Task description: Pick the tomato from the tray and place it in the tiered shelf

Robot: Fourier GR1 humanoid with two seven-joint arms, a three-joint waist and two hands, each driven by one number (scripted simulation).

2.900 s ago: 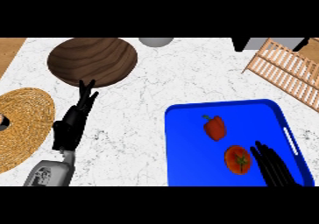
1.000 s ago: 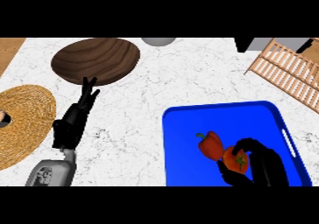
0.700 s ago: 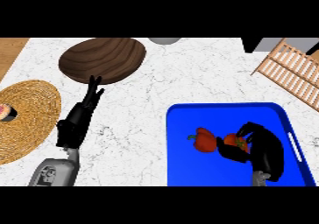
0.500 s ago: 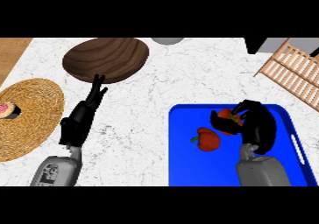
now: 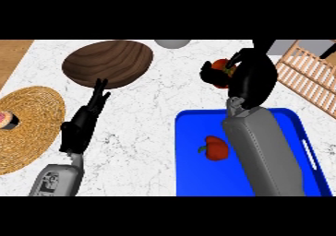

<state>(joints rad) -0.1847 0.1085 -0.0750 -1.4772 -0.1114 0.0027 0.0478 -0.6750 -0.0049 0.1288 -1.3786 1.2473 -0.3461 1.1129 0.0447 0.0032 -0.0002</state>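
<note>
My right hand is raised beyond the far edge of the blue tray, its fingers curled round a red tomato that shows at the hand's left side. A second red fruit with a green stem lies on the tray, next to my right forearm. The wooden slatted tiered shelf stands at the right, a short way from the held tomato. My left hand rests open at the left, fingers pointing up.
A dark wooden bowl sits at the back left. A woven round mat at the far left carries a small pink cupcake. A grey round object shows at the top edge.
My right hand closed on the tomato, lifted it off the tray and carried it away from me toward the shelf. The other red fruit stays on the tray. The left hand stays resting.
</note>
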